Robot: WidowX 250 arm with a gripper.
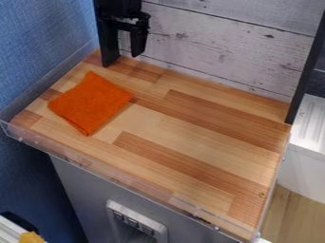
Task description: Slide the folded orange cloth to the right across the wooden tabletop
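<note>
1. Hanging at the upper left of the camera view, the black end effector (134, 46) is over the back part of the table (209, 137). How far open it is, I cannot tell; nothing can be made out in its hold, and it is apart from the cloth.
2. Nearest to it among loose things is an orange cloth (90, 103), lying flat on the table's left part, in front of the end effector as the camera sees it. It looks folded into a rough square, set roughly in line with the table's edges, with one side towards the back.
3. Handling it well, in my judgement, calls for coming down square over a raised edge or a corner, pinching several layers together, and lifting slowly so the fold doesn't slip open. Pressing too hard could scrape the wood; gripping too shallowly may catch only the top layer.
4. Farther out, a whitewashed plank wall (222, 52) stands behind, a blue wall (38, 42) is at the left, and a clear rim (114, 174) runs along the front; keep sideways moves well off them all.
</note>
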